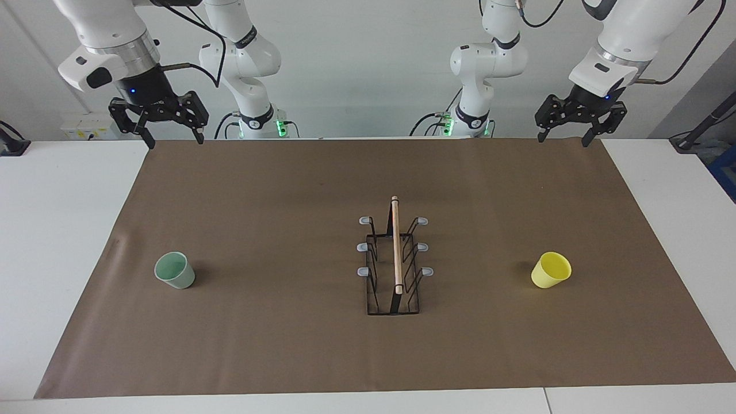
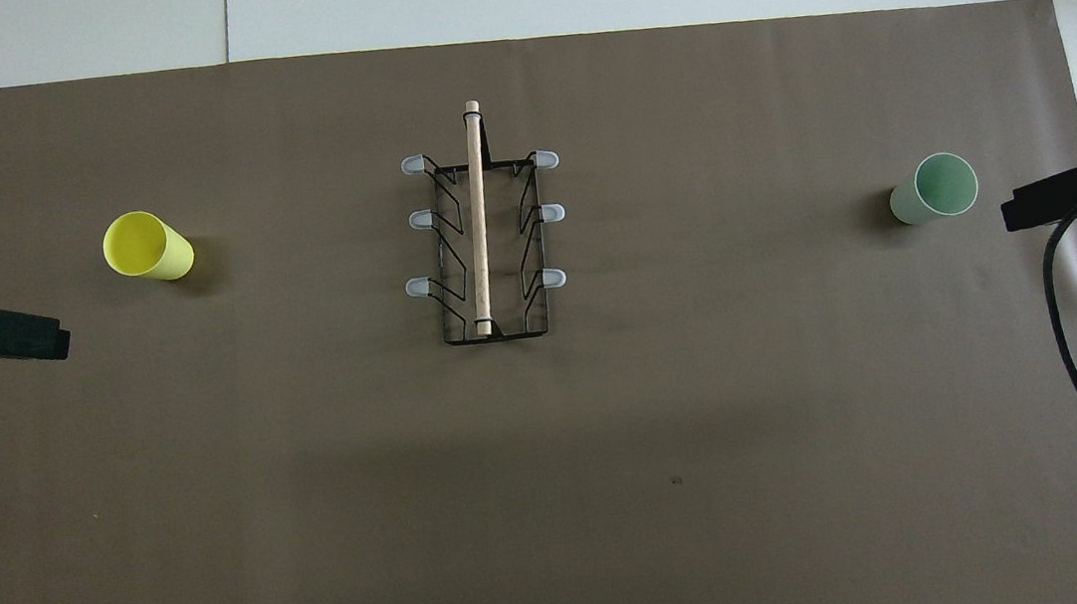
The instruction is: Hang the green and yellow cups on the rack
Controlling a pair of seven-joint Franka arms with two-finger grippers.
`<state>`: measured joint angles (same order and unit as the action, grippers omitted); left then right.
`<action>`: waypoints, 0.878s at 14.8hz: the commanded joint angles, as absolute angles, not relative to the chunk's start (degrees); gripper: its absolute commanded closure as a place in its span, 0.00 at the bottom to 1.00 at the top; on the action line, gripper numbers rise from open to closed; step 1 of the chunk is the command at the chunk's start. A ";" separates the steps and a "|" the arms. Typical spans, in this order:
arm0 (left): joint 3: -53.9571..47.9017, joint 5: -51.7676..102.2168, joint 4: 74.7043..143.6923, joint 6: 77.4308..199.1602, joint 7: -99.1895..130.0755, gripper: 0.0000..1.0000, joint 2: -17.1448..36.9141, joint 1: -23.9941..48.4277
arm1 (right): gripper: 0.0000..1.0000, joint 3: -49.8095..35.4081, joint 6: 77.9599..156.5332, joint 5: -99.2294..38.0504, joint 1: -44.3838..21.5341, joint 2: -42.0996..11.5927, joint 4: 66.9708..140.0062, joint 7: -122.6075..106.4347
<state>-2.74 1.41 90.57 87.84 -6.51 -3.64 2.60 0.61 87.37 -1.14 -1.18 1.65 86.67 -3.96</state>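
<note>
Both cups (green, yellow) upright, seemingly untouched beside rack; left gripper, right gripper agape, empty.

Robotics lab, two white arms, paper-covered table

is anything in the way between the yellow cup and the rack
Nothing visible. Only bare brown mat lies between the yellow cup and the rack, which stands mid-table with every prong free. The open left gripper hangs empty over the mat's left side.
</note>
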 commanded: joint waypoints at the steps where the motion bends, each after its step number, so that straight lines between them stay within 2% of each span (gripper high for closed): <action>1: -2.29 1.14 91.58 91.66 -6.24 0.00 -1.42 3.25 | 0.00 0.53 86.57 -0.70 -0.88 2.11 87.45 -2.90; 5: -2.20 1.49 90.36 96.76 -2.14 0.00 6.65 2.55 | 0.00 0.79 87.45 -0.35 -0.44 2.72 88.93 -3.77; 7: -1.58 1.84 82.13 94.50 2.88 0.00 14.29 2.37 | 0.00 0.88 88.59 0.35 -0.53 3.16 89.82 -5.52; 8: -1.32 3.15 80.87 94.05 5.34 0.00 16.50 2.11 | 0.00 0.97 88.68 0.35 -0.27 3.16 89.91 -8.76; 11: 0.78 14.48 81.21 94.39 10.26 0.00 20.11 -1.84 | 0.00 1.06 91.04 3.84 -0.17 3.43 91.93 -22.54; 13: 3.59 20.27 83.74 97.01 13.53 0.00 21.18 -4.03 | 0.00 0.53 91.58 6.76 -0.79 3.43 93.68 -29.59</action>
<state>2.02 14.98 83.74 96.11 10.43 19.55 -1.67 1.23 89.50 4.41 -0.62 1.79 89.91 -23.22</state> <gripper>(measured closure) 0.000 0.000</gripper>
